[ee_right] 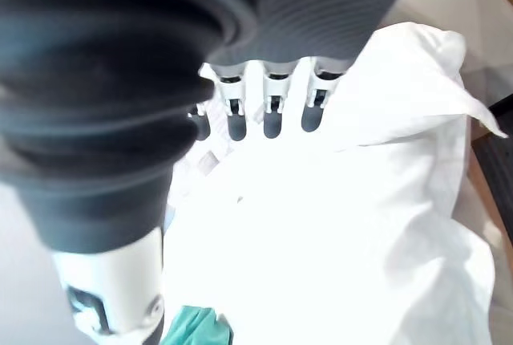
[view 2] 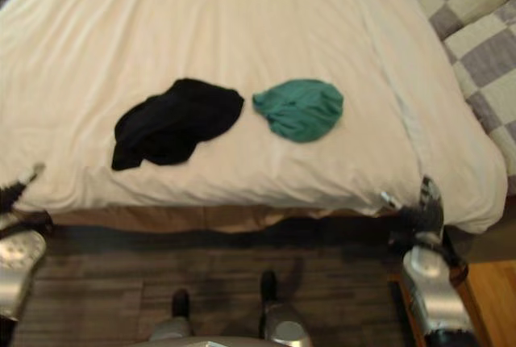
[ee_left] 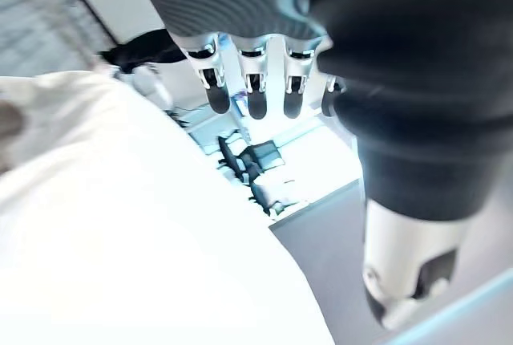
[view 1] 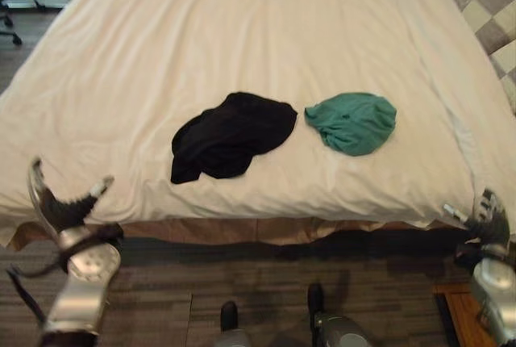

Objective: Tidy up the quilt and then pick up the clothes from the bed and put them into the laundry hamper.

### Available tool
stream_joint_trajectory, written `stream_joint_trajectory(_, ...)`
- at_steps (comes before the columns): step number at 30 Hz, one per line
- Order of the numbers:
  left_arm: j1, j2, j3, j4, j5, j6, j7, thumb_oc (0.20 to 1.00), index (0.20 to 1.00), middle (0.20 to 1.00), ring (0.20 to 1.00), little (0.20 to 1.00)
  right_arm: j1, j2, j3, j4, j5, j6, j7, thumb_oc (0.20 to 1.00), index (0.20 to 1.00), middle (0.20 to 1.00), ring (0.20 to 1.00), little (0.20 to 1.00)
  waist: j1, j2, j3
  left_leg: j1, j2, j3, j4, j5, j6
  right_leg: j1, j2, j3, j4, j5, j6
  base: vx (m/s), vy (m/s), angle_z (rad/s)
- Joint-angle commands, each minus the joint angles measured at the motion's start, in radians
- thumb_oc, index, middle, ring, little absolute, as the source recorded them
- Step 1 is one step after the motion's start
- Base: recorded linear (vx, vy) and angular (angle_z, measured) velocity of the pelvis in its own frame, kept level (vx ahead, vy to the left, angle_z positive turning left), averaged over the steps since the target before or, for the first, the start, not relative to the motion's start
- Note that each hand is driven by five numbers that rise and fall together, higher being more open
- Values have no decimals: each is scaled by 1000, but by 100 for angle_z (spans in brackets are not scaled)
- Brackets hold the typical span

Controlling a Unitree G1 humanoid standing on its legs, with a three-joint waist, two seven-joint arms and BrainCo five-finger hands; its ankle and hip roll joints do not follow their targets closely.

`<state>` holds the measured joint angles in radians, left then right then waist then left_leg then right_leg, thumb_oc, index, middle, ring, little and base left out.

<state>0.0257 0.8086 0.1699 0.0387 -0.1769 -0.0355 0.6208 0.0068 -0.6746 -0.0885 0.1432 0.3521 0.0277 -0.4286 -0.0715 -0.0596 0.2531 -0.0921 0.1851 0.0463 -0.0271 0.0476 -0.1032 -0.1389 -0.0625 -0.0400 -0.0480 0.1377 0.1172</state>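
The quilt (view 1: 242,32) lies spread over the bed, largely flat, with its near edge hanging just ahead of both hands and a turned-back band running along its far right side. The left hand (view 1: 60,206) sits at the near left corner, fingers relaxed and spread, grasping nothing; its wrist view shows straight fingers (ee_left: 256,96) clear of the white cloth. The right hand (view 2: 423,206) stands at the near right corner, likewise released, its fingers (ee_right: 268,116) extended just above the bunched quilt edge. Between the two hands, farther onto the bed, lie the black garment (view 1: 230,135) and the green garment (view 1: 352,123), close together but not touching, the green one nearer the right hand. In my judgement the quilt step is close to done and the clothes come next. Recommended: take the near edge at both corners together and draw evenly, so the garments are not dragged. The hamper's place cannot be told.
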Motion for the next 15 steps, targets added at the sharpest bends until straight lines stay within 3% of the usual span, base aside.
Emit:
stream_joint_trajectory(1,-303,178,-32,-7,73,38,-50,1000,1000,1000,1000,1000,-354,-111,103,-14,-19,85,1,1000,1000,1000,1000,1000,15,-63,113,-65,0,12,22,24,20,-30,-9,72,24,-32,19,-84,-139,-5)
stream_joint_trajectory(5,-650,292,-230,88,101,72,-123,1000,1000,1000,1000,1000,-713,-208,298,126,34,177,8,1000,1000,1000,1000,1000,31,-88,137,-116,10,-1,20,42,8,-65,14,75,11,-16,15,-76,-212,-2)
stream_joint_trajectory(6,-870,310,-396,202,104,71,-174,1000,1000,1000,1000,1000,-896,-203,429,261,74,171,-3,1000,1000,1000,1000,1000,40,-101,146,-145,20,-7,25,53,1,-83,24,66,13,-11,14,-59,-270,7)
stream_joint_trajectory(8,-1115,286,-600,367,110,35,-202,1000,1000,1000,1000,1000,-1071,-172,551,419,99,149,-22,1000,1000,1000,1000,1000,47,-115,152,-179,32,-15,31,67,-7,-107,34,57,23,-6,14,-65,-321,9)
stream_joint_trajectory(9,-1299,246,-769,521,94,-15,-241,1000,1000,1000,1000,1000,-1210,-148,655,556,136,121,-28,1000,1000,1000,1000,1000,55,-134,157,-213,45,-23,39,81,-14,-129,42,43,32,1,15,-54,-265,-2)
stream_joint_trajectory(15,-1494,120,-973,721,106,-64,-283,1000,1000,1000,1000,1000,-1435,-73,809,751,185,128,-48,1000,1000,1000,1000,1000,65,-168,172,-300,66,-48,75,98,-26,-193,47,0,66,11,13,-70,-194,3)
